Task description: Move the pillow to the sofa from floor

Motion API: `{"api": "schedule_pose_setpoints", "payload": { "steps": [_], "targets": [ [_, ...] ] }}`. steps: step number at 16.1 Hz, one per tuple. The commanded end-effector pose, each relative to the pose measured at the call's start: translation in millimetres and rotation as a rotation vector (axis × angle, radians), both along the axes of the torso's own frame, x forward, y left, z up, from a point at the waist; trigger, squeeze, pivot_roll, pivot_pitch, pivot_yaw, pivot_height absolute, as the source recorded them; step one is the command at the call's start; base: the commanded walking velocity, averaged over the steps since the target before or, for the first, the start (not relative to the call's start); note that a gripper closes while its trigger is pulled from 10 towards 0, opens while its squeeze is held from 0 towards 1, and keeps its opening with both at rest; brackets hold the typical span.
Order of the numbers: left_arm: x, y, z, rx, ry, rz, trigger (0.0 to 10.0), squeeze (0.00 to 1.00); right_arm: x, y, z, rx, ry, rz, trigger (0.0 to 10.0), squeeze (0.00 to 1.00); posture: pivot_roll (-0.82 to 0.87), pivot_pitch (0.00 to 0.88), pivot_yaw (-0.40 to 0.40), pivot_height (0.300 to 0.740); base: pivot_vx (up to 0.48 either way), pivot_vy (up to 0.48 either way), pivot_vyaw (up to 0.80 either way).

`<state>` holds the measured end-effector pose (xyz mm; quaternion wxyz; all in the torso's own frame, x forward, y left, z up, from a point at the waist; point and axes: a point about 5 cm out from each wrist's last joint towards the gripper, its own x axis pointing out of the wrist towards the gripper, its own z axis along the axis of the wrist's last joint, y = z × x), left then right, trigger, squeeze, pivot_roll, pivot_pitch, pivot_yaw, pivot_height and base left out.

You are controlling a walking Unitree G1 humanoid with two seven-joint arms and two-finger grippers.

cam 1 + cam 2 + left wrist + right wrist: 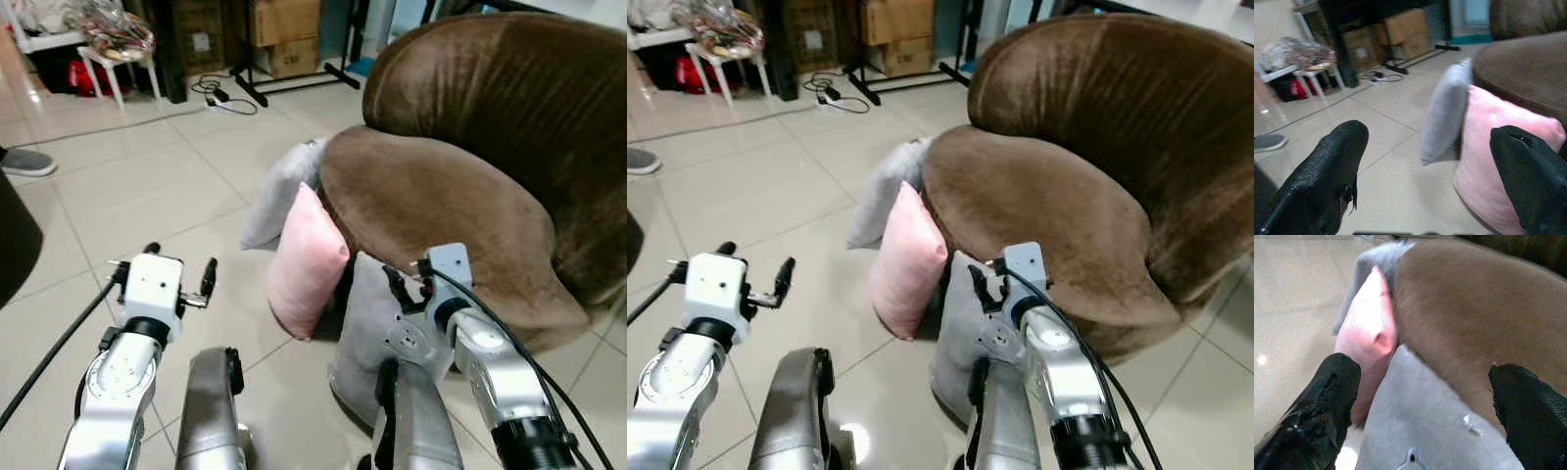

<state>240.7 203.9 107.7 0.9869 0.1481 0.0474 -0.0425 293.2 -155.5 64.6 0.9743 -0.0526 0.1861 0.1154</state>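
A brown sofa [460,196] is standing on a pale tiled floor [147,186], and three pillows are leaning against its front edge. A pink pillow [307,259] is standing upright on the floor, touching the sofa's seat; a light grey pillow [279,191] is resting behind it, also against the sofa, and a second grey pillow [367,333] is sitting nearest the robot, just beside the pink one. The right gripper [1420,418] is hovering directly over this near grey pillow with its fingers spread wide apart, gripping nothing. The left gripper [1435,171] is hanging above bare floor to the left of the pink pillow, its fingers likewise parted and empty, pointing toward the pink and far grey pillows. Farther back, a small white table [113,59] piled with things, cardboard boxes [284,34] and a cable [225,96] on the floor are showing, and a grey shoe [27,162] is lying at the left edge.
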Motion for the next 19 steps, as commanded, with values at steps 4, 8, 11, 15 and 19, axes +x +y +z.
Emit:
{"api": "schedule_pose_setpoints", "payload": {
  "steps": [4, 8, 11, 15, 19],
  "targets": [
    [3.1, -11.2, 0, -0.013, 0.077, -0.199, 10.0, 0.00, 25.9, -13.9, -21, -0.095, 0.146, -0.041, 10.0, 1.00, 0.07, 0.000, -0.056, 0.492, 0.000, 0.000, 0.00],
    [-1.4, -8.7, 9, 0.001, 0.093, -0.320, 10.0, 0.00, 33.9, -18.1, -30, -0.132, 0.208, -0.080, 10.0, 0.00, 0.10, 0.000, -0.047, 0.492, 0.000, 0.000, 0.00],
    [-11.5, -13.0, 16, 0.007, 0.121, -0.425, 10.0, 0.00, 33.3, -22.9, -38, -0.163, 0.282, -0.119, 10.0, 0.00, 0.12, 0.000, -0.045, 0.492, 0.000, 0.000, 0.00],
    [-30.1, -15.4, 19, 0.021, 0.166, -0.490, 10.0, 0.00, 26.3, -18.9, -49, -0.165, 0.314, -0.113, 10.0, 0.00, 0.15, 0.039, -0.050, 0.492, 0.000, 0.000, 0.00],
    [-46.1, -8.1, 35, 0.049, 0.193, -0.487, 10.0, 0.00, 23.3, -17.3, -54, -0.179, 0.293, -0.221, 10.0, 0.00, 0.22, 0.138, -0.034, 0.492, 0.000, 0.000, 0.00]
  ]
}}
